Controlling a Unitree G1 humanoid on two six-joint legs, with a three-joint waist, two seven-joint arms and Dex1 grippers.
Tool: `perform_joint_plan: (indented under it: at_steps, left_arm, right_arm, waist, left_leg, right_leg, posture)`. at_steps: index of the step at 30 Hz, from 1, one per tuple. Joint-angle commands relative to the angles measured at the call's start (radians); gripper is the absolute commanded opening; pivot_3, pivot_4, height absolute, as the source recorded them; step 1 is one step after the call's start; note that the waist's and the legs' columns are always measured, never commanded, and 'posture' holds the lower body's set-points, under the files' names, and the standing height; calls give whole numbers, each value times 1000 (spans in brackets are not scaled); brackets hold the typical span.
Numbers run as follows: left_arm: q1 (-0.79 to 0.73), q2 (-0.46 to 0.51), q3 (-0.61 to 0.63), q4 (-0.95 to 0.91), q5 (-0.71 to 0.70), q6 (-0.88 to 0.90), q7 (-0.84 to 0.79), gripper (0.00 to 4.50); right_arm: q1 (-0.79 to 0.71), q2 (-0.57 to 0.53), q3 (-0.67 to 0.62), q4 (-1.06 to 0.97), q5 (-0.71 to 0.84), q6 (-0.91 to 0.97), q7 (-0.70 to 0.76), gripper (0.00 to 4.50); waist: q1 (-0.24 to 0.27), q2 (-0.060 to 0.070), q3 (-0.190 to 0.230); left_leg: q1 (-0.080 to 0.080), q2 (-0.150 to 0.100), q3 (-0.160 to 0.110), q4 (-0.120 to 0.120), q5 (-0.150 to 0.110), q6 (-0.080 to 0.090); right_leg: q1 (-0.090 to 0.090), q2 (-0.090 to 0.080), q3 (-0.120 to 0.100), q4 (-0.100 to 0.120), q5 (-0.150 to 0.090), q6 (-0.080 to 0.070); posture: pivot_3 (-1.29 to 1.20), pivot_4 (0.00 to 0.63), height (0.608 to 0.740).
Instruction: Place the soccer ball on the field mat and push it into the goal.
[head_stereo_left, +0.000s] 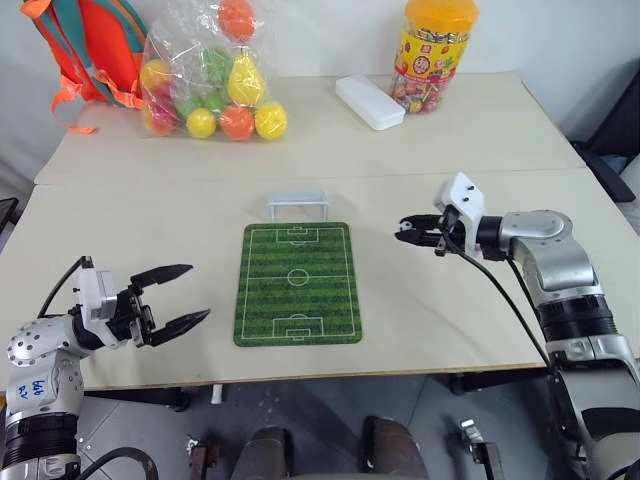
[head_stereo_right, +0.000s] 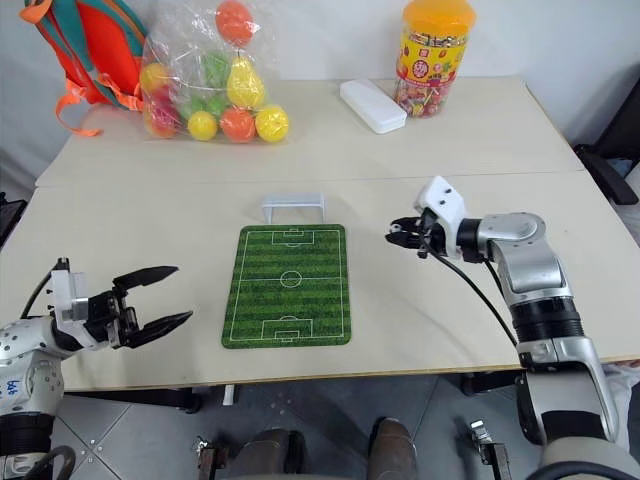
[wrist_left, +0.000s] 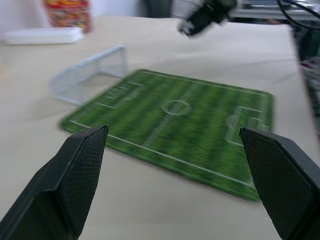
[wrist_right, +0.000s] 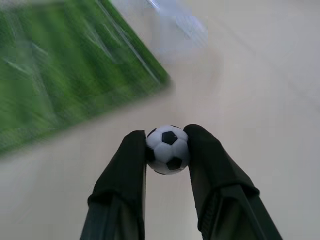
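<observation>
No legible text on anything.

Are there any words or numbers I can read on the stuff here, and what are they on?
No text here reads clearly.
Candy jar: its yellow and red label has print, too small to read.
Left arm: blue handwritten marks, too blurred to read.
Field mat: white pitch lines, no words.

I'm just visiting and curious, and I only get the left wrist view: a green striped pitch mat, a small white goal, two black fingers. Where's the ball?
Observer: The tiny white soccer ball with black patches is pinched in the right gripper.
Operator: Over the mat?
Observer: No, above bare table, right of the green striped field mat.
Operator: And the goal?
Observer: The small white plastic goal stands at the mat's far end.
</observation>
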Motion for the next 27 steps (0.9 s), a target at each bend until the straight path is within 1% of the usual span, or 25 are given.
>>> perform_joint_plan:
  at_steps: [1,3,6,10,13,15,22,27]
  left_arm:
    - [-24,23,-1,56,-4,-35,-60,4500]
    - [-39,27,-13,92,5,-49,-94,4500]
    - [-60,21,-27,147,7,-70,-147,4500]
    - [-80,4,-48,184,-5,-92,-196,4500]
    - [-74,0,-68,185,-17,-103,-217,4500]
    - [-50,9,-97,169,-33,-116,-225,4500]
    - [29,80,-165,121,-103,-156,-225,4500]
    - [94,126,-168,105,-137,-186,-225,4500]
  right_arm:
    - [7,19,62,-237,72,187,-4,852]
    - [-1,28,122,-333,89,272,3,852]
    - [-16,77,237,-417,74,303,-9,852]
    - [-21,125,367,-428,20,284,-25,852]
    - [-19,142,427,-410,-12,258,-28,852]
    - [-23,172,474,-372,-42,234,-41,852]
    - [-38,200,521,-302,-82,179,-15,852]
    - [-43,216,539,-276,-99,159,-6,852]
  waist:
    - [2,0,0]
    - [2,0,0]
    - [2,0,0]
    - [2,-1,0]
    - [2,-1,0]
    - [1,-1,0]
    - [-2,-1,0]
    - [-1,-1,0]
  left_leg:
    - [0,0,0,0,0,0]
    - [0,0,0,1,0,0]
    - [0,0,0,1,0,1]
    - [0,0,0,1,-1,0]
    - [-1,0,0,1,-1,1]
    - [0,0,0,1,-1,1]
    - [0,0,0,1,-1,1]
    - [0,0,0,1,-1,0]
  right_leg:
    - [0,0,0,0,0,0]
    - [0,0,0,0,0,0]
    - [0,0,0,0,0,0]
    - [-1,0,0,1,0,0]
    - [-1,0,0,1,0,0]
    - [-1,0,0,1,0,0]
    - [-2,0,1,2,0,0]
    - [-2,0,1,2,0,0]
  posture:
    - [0,150,740]
    - [0,150,740]
    - [0,150,740]
    - [0,150,740]
    - [0,150,740]
    - [0,150,740]
    - [0,150,740]
    - [0,150,740]
